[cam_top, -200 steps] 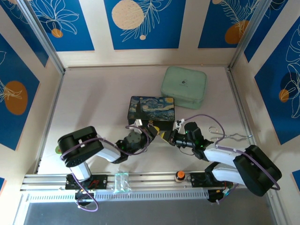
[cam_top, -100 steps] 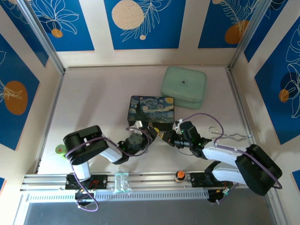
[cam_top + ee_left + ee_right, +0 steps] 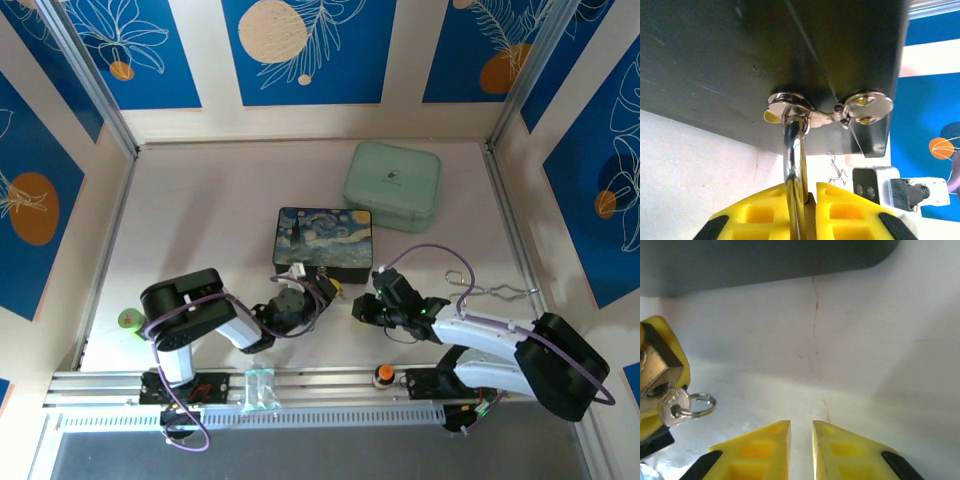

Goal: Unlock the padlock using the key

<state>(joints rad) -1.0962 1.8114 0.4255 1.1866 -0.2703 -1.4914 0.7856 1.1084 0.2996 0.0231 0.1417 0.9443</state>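
Your pale table (image 3: 200, 220) sits inside blue walls (image 3: 340, 60). Your left gripper (image 3: 805, 207) is squeezed tight on the small brass-gold padlock (image 3: 654, 371). Its silver loop (image 3: 794, 160) goes through the metal latch (image 3: 790, 98) on the front of the dark starry-night painted box (image 3: 323, 236). The tiny silver key (image 3: 672, 407) sticks out of the padlock, with 1 wire ring (image 3: 701, 404) on it. Your right gripper (image 3: 801, 442) is near it, its 2 yellow fingers (image 3: 850, 450) almost together, gripping nothing.
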